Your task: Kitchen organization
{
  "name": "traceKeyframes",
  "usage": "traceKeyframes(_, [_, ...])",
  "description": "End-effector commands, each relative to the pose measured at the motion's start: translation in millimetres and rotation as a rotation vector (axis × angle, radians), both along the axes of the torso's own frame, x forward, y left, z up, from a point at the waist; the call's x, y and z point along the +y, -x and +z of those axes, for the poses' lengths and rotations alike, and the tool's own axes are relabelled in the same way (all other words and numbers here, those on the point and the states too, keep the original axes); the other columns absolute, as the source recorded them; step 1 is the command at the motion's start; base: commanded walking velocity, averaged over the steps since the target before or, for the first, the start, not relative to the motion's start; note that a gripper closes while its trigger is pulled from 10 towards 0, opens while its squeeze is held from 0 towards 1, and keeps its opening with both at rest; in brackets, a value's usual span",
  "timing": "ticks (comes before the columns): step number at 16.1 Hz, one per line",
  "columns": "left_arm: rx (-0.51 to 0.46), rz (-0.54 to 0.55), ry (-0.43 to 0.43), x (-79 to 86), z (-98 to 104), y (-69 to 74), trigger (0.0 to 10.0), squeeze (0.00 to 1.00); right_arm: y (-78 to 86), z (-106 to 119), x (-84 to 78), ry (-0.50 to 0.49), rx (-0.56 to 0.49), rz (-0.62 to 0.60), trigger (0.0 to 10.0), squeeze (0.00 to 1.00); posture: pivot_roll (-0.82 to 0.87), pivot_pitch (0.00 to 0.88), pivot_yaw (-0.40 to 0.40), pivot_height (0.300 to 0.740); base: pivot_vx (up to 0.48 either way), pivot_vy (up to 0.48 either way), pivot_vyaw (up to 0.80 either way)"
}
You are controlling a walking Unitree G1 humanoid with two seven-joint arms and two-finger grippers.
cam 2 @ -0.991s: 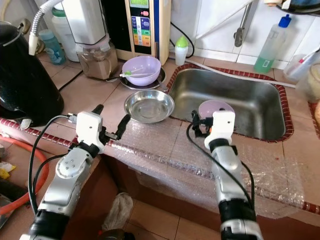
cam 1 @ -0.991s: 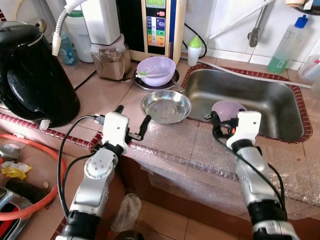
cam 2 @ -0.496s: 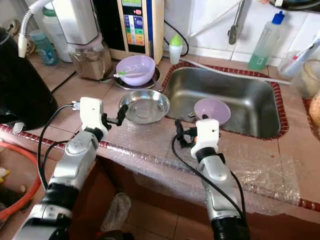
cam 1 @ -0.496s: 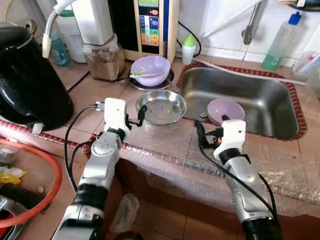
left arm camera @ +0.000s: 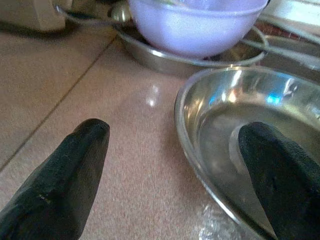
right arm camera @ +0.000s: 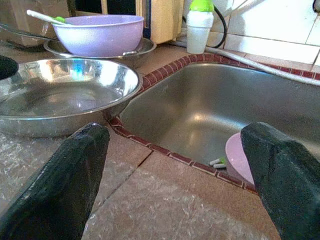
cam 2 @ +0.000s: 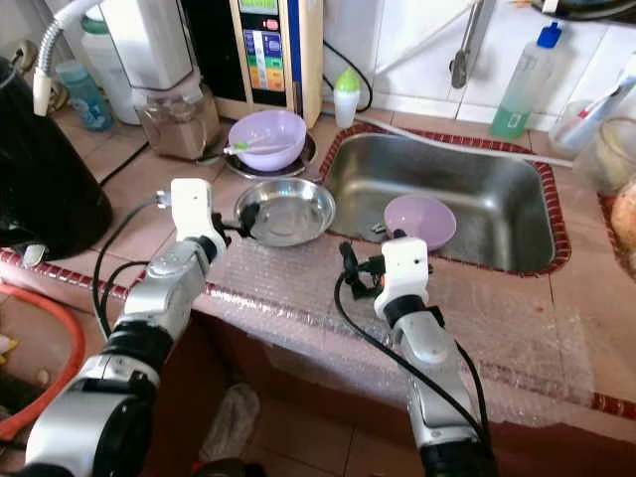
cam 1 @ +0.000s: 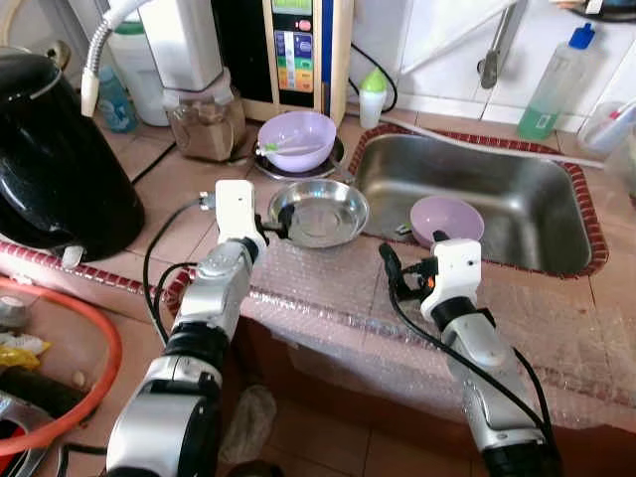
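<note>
**Left gripper straddles the steel bowl's rim**

The steel bowl (cam 1: 318,212) sits on the tiled counter just left of the sink (cam 1: 517,159), its near edge at the bubble wrap (cam 1: 338,288) that covers the counter front. The left gripper (left arm camera: 175,170) is at the bowl's left rim with its fingers spread wide: one fingertip (left arm camera: 280,175) hangs inside the bowl and the other (left arm camera: 75,165) is over the tile outside it, the rim between them. It has hold of nothing yet.

Behind the bowl, a lilac bowl (cam 1: 296,139) with a utensil in it rests on a second steel dish. A small lilac bowl (cam 1: 447,219) lies inside the sink, to the bowl's right.

The right gripper (right arm camera: 175,170) hovers over the bubble wrap right of the bowl, near the sink's front edge, fingers wide apart and empty.

Far left of the bowl stands a black kettle (cam 1: 55,149); a green-capped bottle (cam 1: 373,97) stands behind the sink's corner.
</note>
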State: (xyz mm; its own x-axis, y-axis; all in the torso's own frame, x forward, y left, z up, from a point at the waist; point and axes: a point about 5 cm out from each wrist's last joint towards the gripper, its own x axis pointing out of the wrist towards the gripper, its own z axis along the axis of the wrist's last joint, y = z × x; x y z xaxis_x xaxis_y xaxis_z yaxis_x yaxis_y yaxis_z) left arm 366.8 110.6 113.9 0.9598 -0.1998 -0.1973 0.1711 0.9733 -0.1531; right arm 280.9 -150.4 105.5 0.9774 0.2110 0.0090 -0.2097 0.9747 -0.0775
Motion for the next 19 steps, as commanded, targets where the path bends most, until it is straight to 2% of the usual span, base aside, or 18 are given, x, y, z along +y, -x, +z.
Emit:
traceKeyframes(1, [0.021,0.013,0.009,2.6,1,-2.6,10.0,0.0,1.2,4,3.5,0.004,-0.008,0.009,10.0,0.0,-0.1,0.0,0.092,0.74,0.0,0.0,0.0])
traceKeyframes(2, [0.072,-0.001,-0.038,3.2,-6,-3.6,8.5,0.0,1.9,4,4.4,0.003,-0.001,0.01,10.0,0.0,-0.1,0.0,0.095,0.74,0.0,0.0,0.0])
traceKeyframes(3, [0.1,-0.003,-0.051,4.0,-10,-3.4,4.5,0.0,2.1,4,4.9,0.001,0.001,0.011,10.0,0.0,-0.1,0.0,0.097,0.74,0.0,0.0,0.0])
traceKeyframes(4, [0.108,-0.004,-0.06,4.4,-11,-3.2,4.1,0.0,2.1,4,5.1,0.001,0.002,0.011,10.0,0.0,-0.1,0.0,0.097,0.74,0.0,0.0,0.0])
traceKeyframes(5, [0.124,-0.006,-0.064,5.1,-14,-2.7,0.0,0.0,2.0,4,5.3,0.001,0.003,0.012,10.0,0.0,-0.1,0.0,0.097,0.74,0.0,0.0,0.0])
traceKeyframes(10, [0.175,0.027,-0.075,12.8,-18,-4.7,0.0,0.0,0.6,2,8.1,0.0,0.015,0.02,10.0,0.0,-0.09,0.0,0.095,0.74,0.0,0.0,0.0])
traceKeyframes(19, [0.19,0.079,-0.111,36.3,-20,-3.8,0.0,0.0,-2.5,1,11.2,-0.005,0.022,0.026,10.0,0.0,-0.08,0.0,0.093,0.74,0.0,0.0,0.0])
